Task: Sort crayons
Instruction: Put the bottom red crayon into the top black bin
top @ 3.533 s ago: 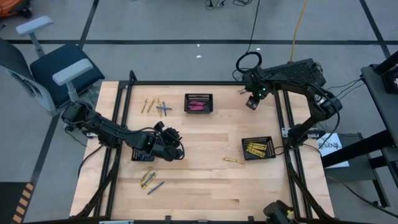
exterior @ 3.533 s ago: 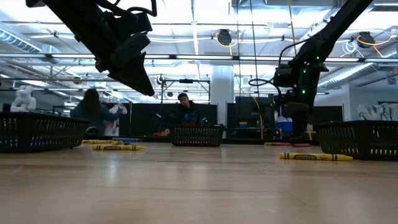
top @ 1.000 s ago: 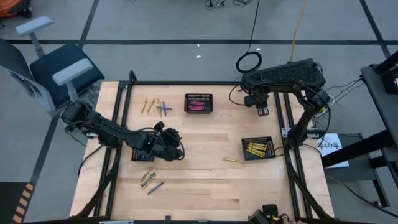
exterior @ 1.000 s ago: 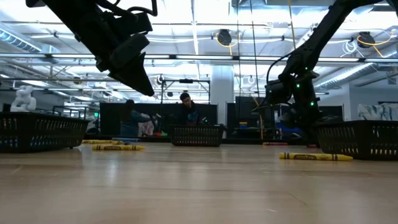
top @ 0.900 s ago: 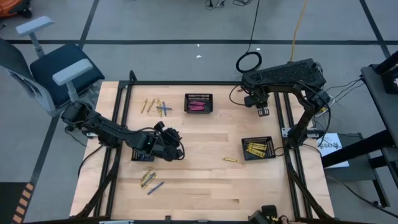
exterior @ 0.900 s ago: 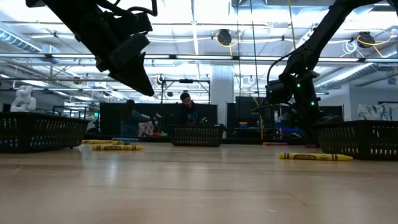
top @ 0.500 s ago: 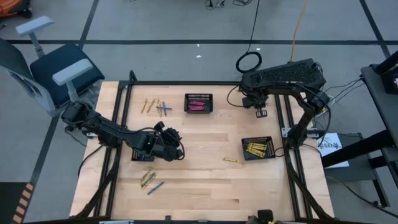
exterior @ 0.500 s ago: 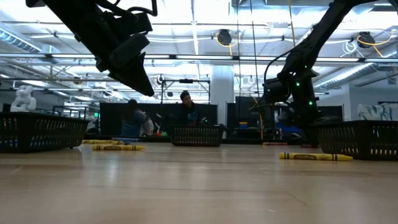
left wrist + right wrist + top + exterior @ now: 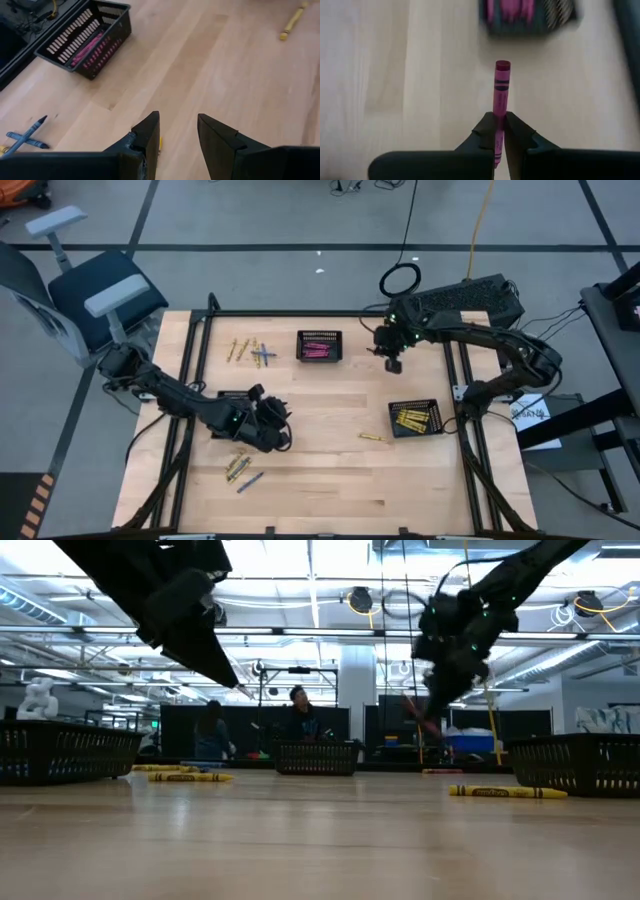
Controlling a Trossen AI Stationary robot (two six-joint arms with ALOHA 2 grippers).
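A wooden counter (image 9: 320,470) is seen from above. At about one o'clock, the right claw (image 9: 499,131) is raised above the counter, pressed together on a pink crayon (image 9: 499,95). A black basket (image 9: 319,346) of pink crayons sits at twelve o'clock; a basket of yellow crayons (image 9: 415,418) sits at four o'clock. The left claw (image 9: 178,131), fingers spread and holding nothing, hangs at eight o'clock. Loose crayons (image 9: 251,352) lie at ten o'clock, more (image 9: 241,472) at seven.
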